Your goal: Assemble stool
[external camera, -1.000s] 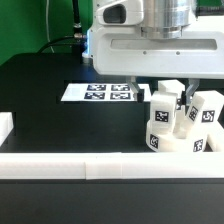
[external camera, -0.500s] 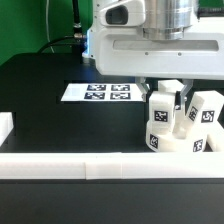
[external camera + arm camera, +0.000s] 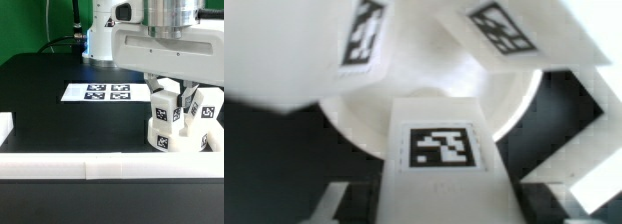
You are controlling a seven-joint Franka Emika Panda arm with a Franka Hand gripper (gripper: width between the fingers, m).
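One black desk [image 3: 40,110] fills the exterior view, with one long white border rail [image 3: 90,166] across the lower frame and one marker board [image 3: 98,93] at centre. At the right sits the one stool seat [image 3: 185,141] with three tagged legs standing on it. The gripper [image 3: 178,98] has its fingers [image 3: 187,97] drawn narrow around the nearest leg, at the stool's front left.

Over the last second the pincer [image 3: 176,96] has closed on a leg [image 3: 166,106], and the arm has shifted toward the exterior view's right, the stool [image 3: 180,125] shifting with it
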